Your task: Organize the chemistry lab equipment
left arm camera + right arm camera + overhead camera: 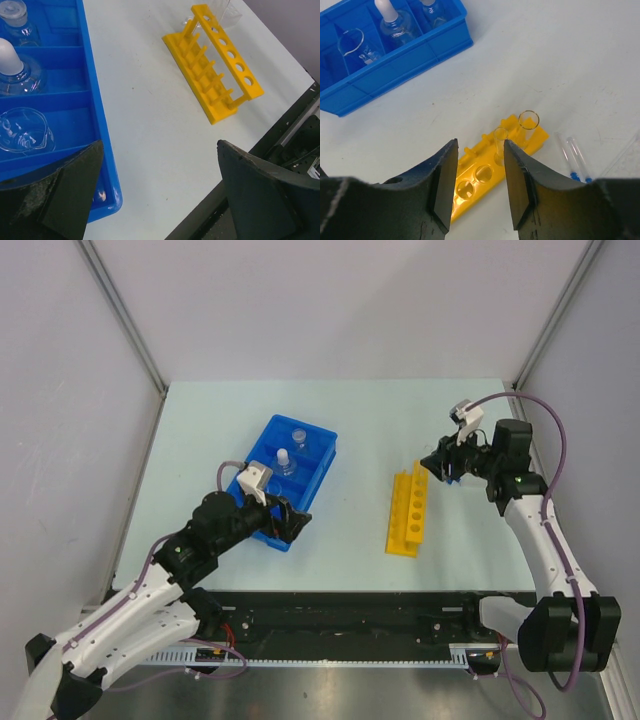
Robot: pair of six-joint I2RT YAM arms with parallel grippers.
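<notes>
Bright, even light is coming down from above my jaws onto the table (340, 420), and nothing is washing out. Only soft, short shadows are lying beside the yellow rack (410, 512) under my right jaws and along the blue tray (97, 115) next to my left jaws. Small glints are sparkling on the glass flasks (395, 27). Both pairs of jaws are looming dark and slightly soft up close, with a faint sheen showing. The overhead view is looking a little grainy.
</notes>
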